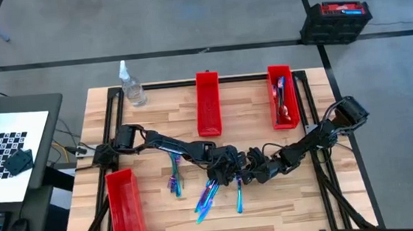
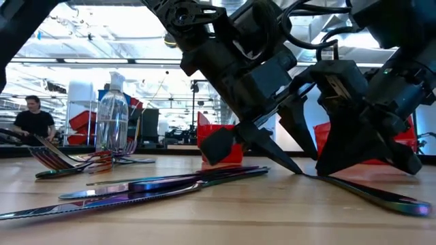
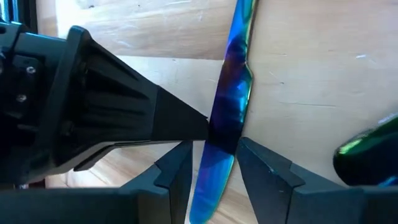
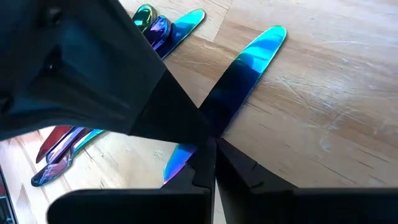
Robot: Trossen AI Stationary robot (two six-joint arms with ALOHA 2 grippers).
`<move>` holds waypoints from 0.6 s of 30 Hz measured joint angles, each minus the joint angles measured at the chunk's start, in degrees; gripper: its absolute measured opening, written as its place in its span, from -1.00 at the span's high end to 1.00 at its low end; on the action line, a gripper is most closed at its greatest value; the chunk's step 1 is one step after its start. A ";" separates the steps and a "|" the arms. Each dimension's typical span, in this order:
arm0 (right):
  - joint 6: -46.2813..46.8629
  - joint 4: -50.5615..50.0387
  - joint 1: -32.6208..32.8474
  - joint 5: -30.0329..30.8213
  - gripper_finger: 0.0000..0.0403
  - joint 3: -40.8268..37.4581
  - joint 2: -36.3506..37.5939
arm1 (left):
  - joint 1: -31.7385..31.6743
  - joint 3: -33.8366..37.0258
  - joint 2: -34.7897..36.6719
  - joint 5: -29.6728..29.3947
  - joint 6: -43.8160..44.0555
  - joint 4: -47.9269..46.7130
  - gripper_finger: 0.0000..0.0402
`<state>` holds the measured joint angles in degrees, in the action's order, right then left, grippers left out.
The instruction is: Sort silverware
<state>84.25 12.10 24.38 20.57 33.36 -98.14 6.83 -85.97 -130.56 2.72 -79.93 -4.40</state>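
Left gripper: low over the middle of the table, fingers spread to either side of a knife that lies flat on the wood; the blade runs between them without a firm pinch showing.

Right gripper: lowered to the same knife from the opposite side, fingers pressed nearly together, tips at the blade where the two grippers meet. In the high view both grippers sit side by side near the table's centre.

Silverware, loose: the knife under the grippers; a small cluster of pieces just left of it; another cluster farther left.

Silverware, binned: several pieces in the right-hand red bin at the far edge.

Other bins: a red bin at far centre; a third red bin at the near left corner.

Clear bottle: upright, far left of the table.

Person: in the room behind, low view.
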 joint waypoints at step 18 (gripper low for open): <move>-5.66 3.88 1.04 2.31 1.00 -0.34 -1.74 | -0.20 0.15 -0.22 1.34 -0.87 1.06 0.58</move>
<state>78.59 15.97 25.41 22.88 33.03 -99.88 6.63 -85.82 -130.78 4.06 -80.80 -3.33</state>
